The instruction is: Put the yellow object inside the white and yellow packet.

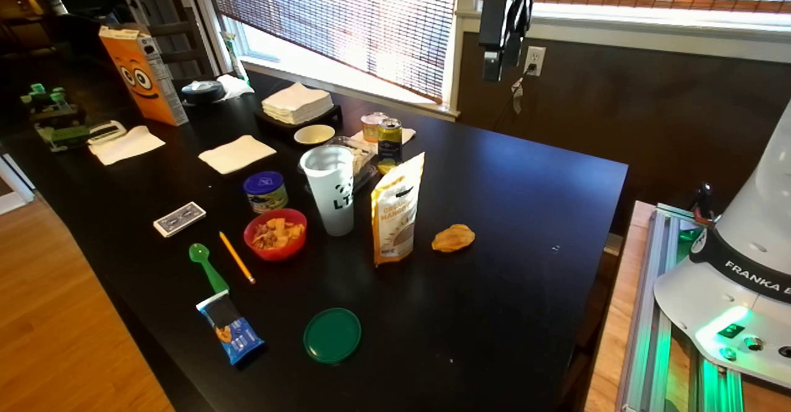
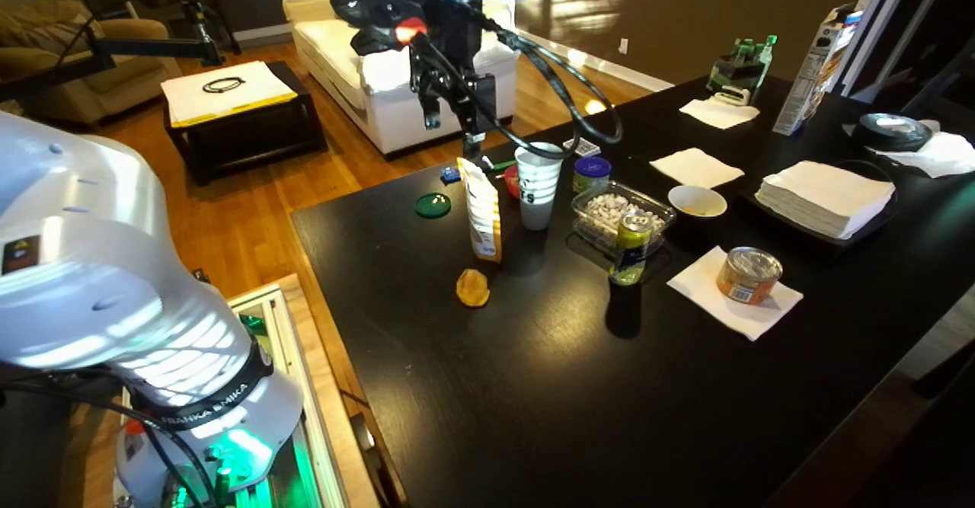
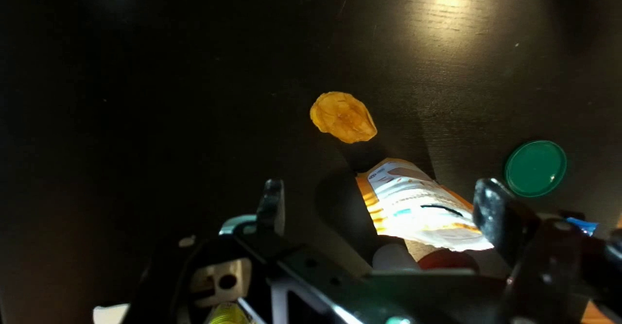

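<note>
The yellow object, a flat wrinkled orange-yellow piece, lies on the black table in both exterior views (image 1: 453, 238) (image 2: 473, 289) and in the wrist view (image 3: 344, 117). The white and yellow packet stands upright beside it in both exterior views (image 1: 395, 217) (image 2: 484, 218). The packet also shows in the wrist view (image 3: 408, 200), with its top edge toward the gripper. My gripper (image 3: 381, 202) is open and empty, its fingers wide apart. It hangs high above the table in both exterior views (image 1: 502, 66) (image 2: 453, 131), touching neither thing. The inside of the packet is hidden.
A tall frosted cup (image 1: 330, 193) stands close beside the packet, with a red bowl (image 1: 275, 250) of snacks past it. A can (image 2: 631, 249) and a clear tray (image 2: 590, 228) stand near. A green lid (image 1: 332, 335) lies flat on the table.
</note>
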You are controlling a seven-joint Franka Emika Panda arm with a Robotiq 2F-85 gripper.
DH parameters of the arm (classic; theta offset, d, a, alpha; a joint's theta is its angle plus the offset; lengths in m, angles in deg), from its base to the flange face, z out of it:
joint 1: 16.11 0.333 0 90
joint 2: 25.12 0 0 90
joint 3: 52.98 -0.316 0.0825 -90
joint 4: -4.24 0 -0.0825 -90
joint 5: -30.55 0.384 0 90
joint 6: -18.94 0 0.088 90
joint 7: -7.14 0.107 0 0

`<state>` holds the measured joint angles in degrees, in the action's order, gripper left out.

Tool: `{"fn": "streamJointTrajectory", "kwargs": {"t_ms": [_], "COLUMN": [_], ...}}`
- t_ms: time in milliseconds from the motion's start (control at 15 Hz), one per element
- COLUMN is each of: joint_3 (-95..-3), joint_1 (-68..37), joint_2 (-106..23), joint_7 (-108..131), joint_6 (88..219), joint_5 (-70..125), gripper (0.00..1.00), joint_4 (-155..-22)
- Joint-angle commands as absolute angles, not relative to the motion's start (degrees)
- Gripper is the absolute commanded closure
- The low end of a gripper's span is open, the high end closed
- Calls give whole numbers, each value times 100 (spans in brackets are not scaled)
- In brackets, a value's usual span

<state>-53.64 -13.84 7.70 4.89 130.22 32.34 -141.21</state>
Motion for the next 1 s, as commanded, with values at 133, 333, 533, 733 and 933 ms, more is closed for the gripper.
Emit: {"fn": "streamJointTrajectory", "kwargs": {"t_ms": [133,333,533,733,933], "joint_3": [-5740,-5742,-5595,-5658,-5658], "joint_1": [-1093,-966,-867,-917,-917], "joint_2": [384,233,147,103,104], "joint_7": [-63,-588,-1124,-827,-827], "joint_6": [14153,14780,15514,15170,15155], "joint_5": [2626,2288,2206,2330,2331], "gripper": [0,0,0,0,0], "joint_4": [-14521,-15045,-15649,-15405,-15321]}}
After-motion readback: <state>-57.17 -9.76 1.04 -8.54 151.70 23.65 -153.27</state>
